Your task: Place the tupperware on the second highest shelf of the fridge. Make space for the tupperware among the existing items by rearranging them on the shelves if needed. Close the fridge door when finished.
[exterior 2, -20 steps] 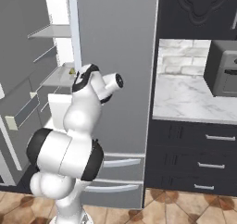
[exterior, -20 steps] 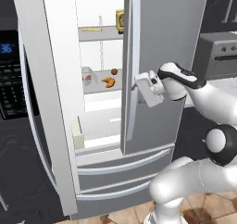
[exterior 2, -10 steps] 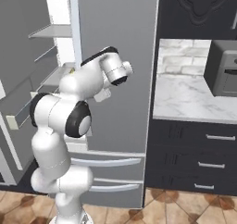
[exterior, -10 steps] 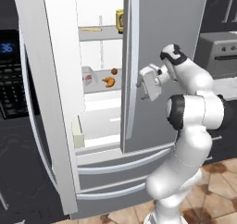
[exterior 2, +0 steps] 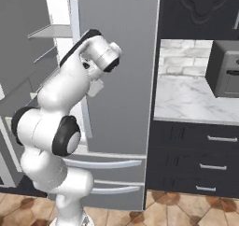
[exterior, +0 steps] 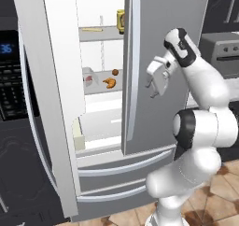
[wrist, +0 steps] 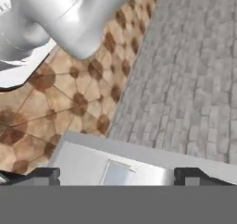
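The fridge stands with its left door swung open and its right door shut. Inside, the tupperware sits on the shelf below the top one, beside an orange-brown croissant and a small brown ball. A thin yellow stick and a jar rest on the top shelf. My gripper hangs open and holds nothing, in front of the shut right door, right of the cavity. It also shows as the gripper from the other side. The hand view looks down at the fingertips, set wide apart.
A black wall oven with blue digits stands left of the fridge. Two wide drawers close the fridge's bottom. To the right are a marble counter, a dark appliance and dark drawers. A pale block sits low in the cavity.
The arm has folded upward, its wrist rising to above the hand. The hand stayed by the right door and tipped downward. The food on the shelves has not moved.
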